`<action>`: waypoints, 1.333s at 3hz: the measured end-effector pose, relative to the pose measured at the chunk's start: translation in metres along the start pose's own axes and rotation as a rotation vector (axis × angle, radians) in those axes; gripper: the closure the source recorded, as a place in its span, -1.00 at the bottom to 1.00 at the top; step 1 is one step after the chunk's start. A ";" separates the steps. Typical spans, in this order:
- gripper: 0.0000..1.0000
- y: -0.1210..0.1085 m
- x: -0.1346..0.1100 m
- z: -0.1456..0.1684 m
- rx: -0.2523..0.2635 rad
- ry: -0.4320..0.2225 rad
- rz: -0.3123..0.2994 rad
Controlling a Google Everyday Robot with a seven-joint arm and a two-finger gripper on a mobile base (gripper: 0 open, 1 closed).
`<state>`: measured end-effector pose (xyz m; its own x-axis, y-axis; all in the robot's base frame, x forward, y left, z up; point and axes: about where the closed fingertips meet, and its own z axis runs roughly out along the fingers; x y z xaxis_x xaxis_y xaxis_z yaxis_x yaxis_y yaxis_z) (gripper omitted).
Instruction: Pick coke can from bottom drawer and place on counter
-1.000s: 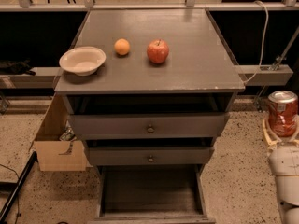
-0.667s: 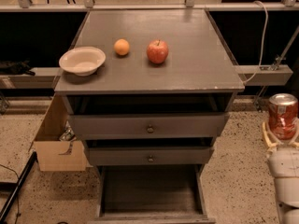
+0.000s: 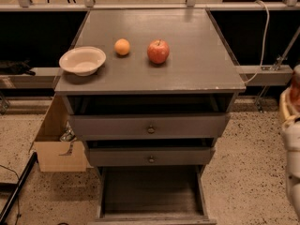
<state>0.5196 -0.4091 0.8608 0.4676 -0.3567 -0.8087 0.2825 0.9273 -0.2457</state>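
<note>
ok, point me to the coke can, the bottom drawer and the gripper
coke can (image 3: pixel 296 89): camera view, red side, cut off by the right edge.
bottom drawer (image 3: pixel 151 191): camera view, bare dark floor.
gripper (image 3: pixel 288 111): camera view, pale part just below the can, far right.

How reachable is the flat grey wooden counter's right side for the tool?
Probably yes: the tool hangs at the frame's right edge, apart from the counter, whose right side is bare; a round red apple sits mid-counter.
</note>
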 end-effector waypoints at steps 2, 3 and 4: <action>1.00 -0.007 -0.111 0.085 -0.078 -0.250 -0.161; 1.00 -0.021 -0.134 0.084 -0.064 -0.282 -0.165; 1.00 -0.020 -0.133 0.084 -0.065 -0.279 -0.164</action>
<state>0.5223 -0.3895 1.0176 0.6342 -0.5112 -0.5800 0.3234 0.8568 -0.4016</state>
